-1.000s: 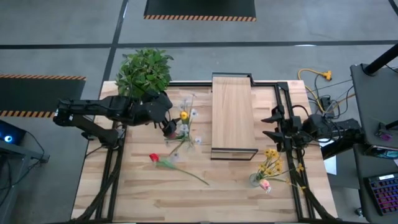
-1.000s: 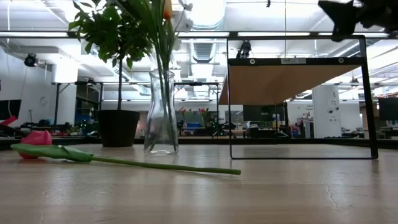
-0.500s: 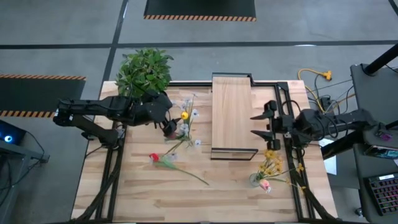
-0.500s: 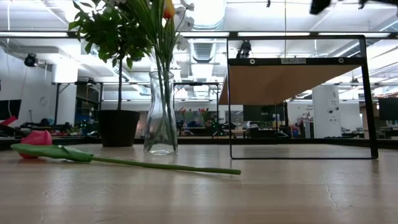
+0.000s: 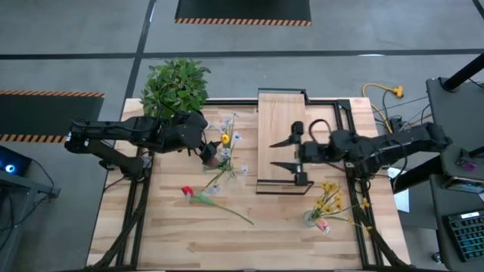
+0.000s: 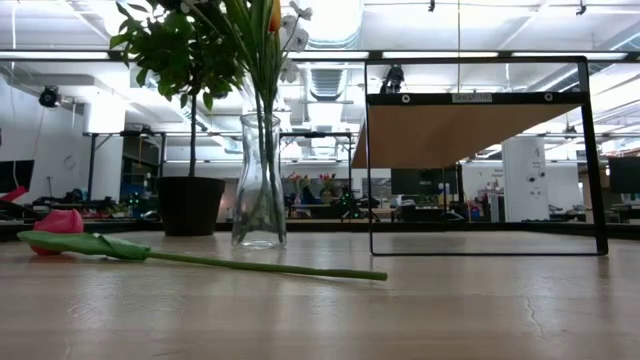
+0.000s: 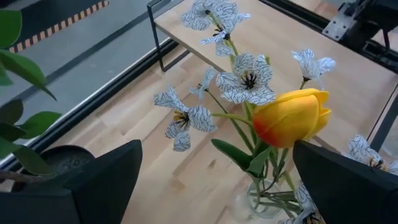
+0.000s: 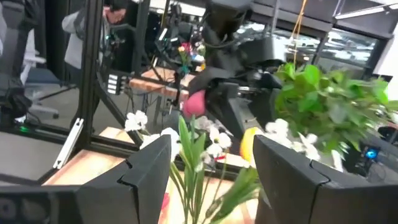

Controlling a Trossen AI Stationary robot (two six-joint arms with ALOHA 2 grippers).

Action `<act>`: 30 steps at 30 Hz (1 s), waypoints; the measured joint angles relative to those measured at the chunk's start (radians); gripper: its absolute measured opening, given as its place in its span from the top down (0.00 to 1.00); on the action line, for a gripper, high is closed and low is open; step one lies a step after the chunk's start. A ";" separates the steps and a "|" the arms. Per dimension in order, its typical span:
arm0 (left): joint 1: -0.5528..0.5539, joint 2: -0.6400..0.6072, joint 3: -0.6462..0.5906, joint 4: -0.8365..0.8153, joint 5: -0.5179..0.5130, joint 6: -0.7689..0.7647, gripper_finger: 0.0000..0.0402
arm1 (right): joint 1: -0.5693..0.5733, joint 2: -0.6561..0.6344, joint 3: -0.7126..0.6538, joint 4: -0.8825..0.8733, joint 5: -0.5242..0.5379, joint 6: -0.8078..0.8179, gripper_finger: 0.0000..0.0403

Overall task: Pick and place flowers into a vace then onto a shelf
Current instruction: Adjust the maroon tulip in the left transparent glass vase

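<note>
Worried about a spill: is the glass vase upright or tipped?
Upright. In the low view the vase stands on its base on the table, with the flowers' stems rising straight out of its neck.

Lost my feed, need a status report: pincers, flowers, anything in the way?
Left pincer open over the vase, flowers inside. Right pincer open above the shelf, empty. Red tulip lies on the table, yellow bunch stands in another vase. Path clear.

Grey concrete floor (image 5: 318,41) all round the wooden table (image 5: 174,238), with yellow-and-black hazard-striped mats (image 5: 242,10) at 12 and 9 o'clock. Looking level across, it's a big open workshop with bright ceiling lights (image 6: 335,15), pale ducting, and desks and gear along the back. A yellow cable (image 5: 382,92) lies at about 2 o'clock.
</note>
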State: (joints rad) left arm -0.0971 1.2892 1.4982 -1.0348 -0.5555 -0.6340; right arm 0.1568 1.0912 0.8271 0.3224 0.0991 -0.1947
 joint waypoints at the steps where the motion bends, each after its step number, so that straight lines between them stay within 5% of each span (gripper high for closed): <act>1: 0.000 0.000 0.000 0.000 -0.001 -0.006 0.00 | 0.005 0.029 0.022 -0.001 0.000 -0.009 0.46; 18: 0.001 0.000 0.000 0.006 -0.028 -0.057 0.00 | 0.076 0.417 0.346 -0.043 0.005 -0.178 0.46; 30: 0.000 0.000 0.000 0.030 -0.027 -0.086 0.00 | 0.046 0.511 0.458 -0.039 0.039 -0.208 0.46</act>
State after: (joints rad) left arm -0.0971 1.2888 1.4982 -1.0048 -0.5822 -0.7204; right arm 0.2023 1.6022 1.2849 0.2838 0.1386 -0.4032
